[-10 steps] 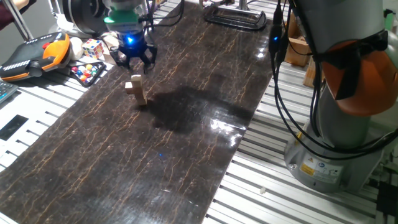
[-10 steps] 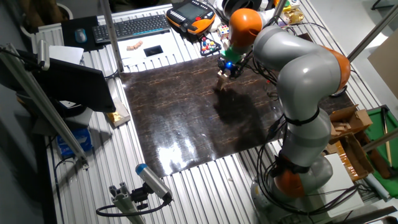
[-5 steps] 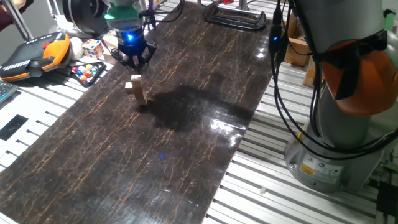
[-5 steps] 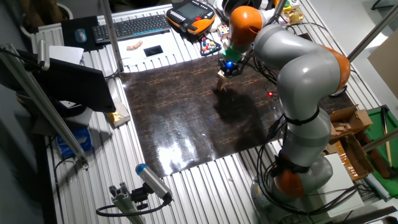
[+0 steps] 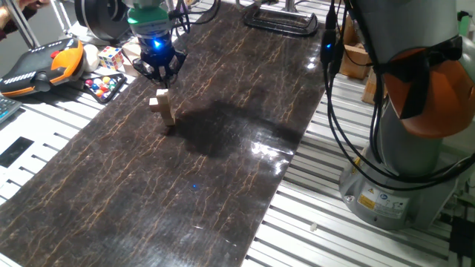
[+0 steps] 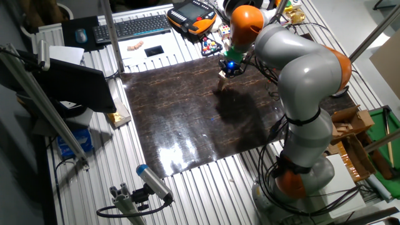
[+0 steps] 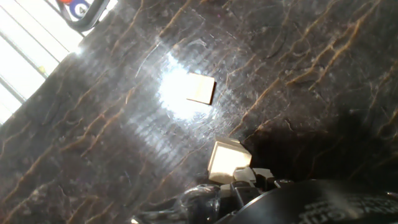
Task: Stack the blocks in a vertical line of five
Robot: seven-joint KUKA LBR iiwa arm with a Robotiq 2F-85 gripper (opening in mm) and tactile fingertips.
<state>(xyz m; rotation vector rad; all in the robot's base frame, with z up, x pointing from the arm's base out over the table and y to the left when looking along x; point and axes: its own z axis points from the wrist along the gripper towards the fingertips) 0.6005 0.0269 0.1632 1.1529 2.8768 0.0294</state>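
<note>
Gripper [image 5: 158,74] hovers just above stacked blocks [image 5: 163,108], jaws shut.

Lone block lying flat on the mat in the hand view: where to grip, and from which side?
Take the block by two opposite side faces, coming from straight above. It lies flat with its sides free. It sits skewed in view, so probably turn the wrist first.

The mat [image 5: 223,148] is dark brown, almost black, veined with thin orange-gold cracks like marble. The blocks [image 5: 162,108] are plain light tan wood. The gripper [image 5: 159,72] is black with a blue glow above it. The arm [image 6: 300,69] is grey with orange joints. A multicoloured cube [image 5: 111,57] sits beside an orange-and-black pendant [image 5: 41,65].
</note>
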